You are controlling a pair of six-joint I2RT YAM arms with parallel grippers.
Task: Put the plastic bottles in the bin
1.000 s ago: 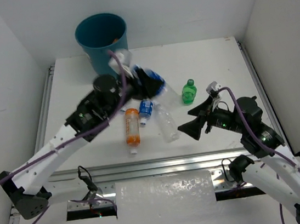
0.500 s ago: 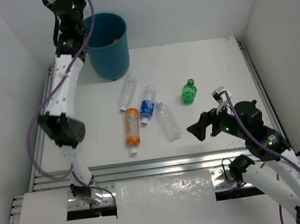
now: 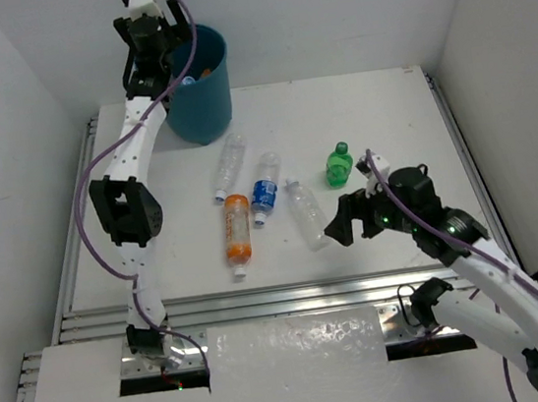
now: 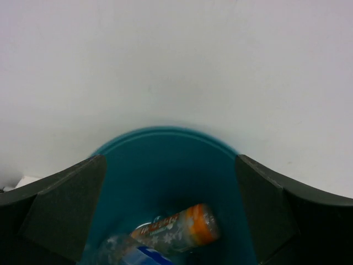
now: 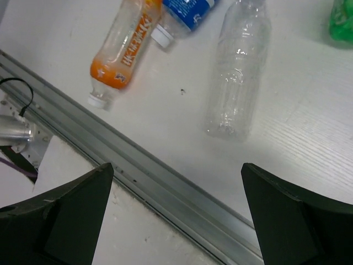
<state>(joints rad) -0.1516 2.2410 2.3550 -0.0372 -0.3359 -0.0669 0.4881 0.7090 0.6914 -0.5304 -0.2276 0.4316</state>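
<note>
White walls close in a white table (image 3: 377, 117) with a metal rail (image 3: 262, 296) at its near edge. The bin (image 3: 198, 101) stands far left (an orange-labelled bottle (image 4: 176, 226) inside); five bottles (image 3: 236, 227) sit mid-table. The left gripper (image 4: 171, 193) gapes over the bin, the right gripper (image 5: 176, 215) spread above the plain clear bottle (image 5: 238, 72)

Bright, even light; soft shadows

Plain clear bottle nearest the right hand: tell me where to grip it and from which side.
Grip the plain clear bottle at mid-body, bringing the right hand down from above and closing across the narrow width. It lies flat on the table, so both long sides are free there, while the blue-labelled bottle lies close beside its neck end.
</note>
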